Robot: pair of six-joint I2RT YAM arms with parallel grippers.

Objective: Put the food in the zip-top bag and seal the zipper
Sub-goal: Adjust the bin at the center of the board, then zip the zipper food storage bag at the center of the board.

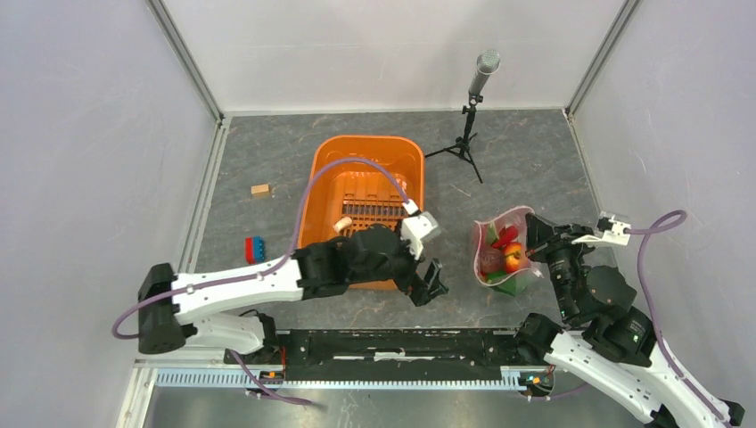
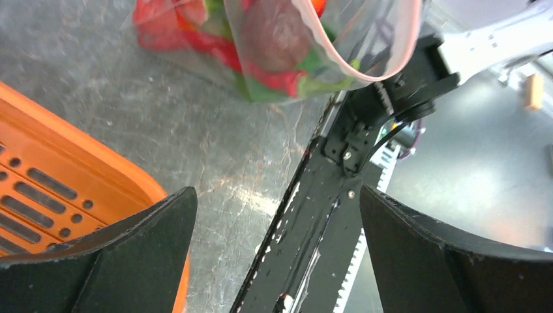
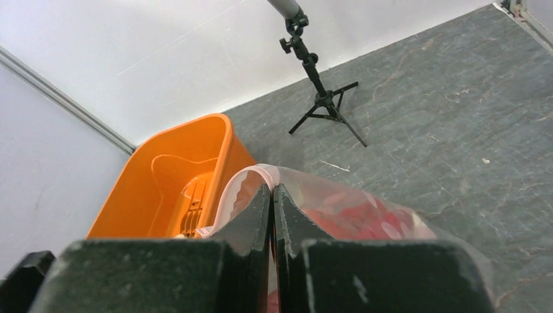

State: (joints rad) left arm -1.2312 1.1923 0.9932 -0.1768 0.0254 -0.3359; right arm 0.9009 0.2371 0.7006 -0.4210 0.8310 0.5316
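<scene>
**Food's in the bag, right arm pinching the rim**

Here's the zip-top bag, hanging over the right half of the grey table, nearer the front edge than the back, just right of the orange tub. The food is inside it: red pieces, green leaf at the bottom, and in the left wrist view a dark round piece pressed against the clear film.

The mouth gapes. The zipper, that pale pink strip, curves in an open loop, its two sides apart.

The right gripper is at the bag's right edge, fingers squeezed together with only a sliver between them and clear plastic caught there. It's clamped on the bag's rim.

The left gripper hovers over the table near the front edge, between the tub's near right corner and the bag. Its jaws are spread wide with nothing in them, and it touches neither.

Elsewhere, a microphone stand stands toward the back edge. A wooden block and a blue and red block lie left of the tub.
</scene>
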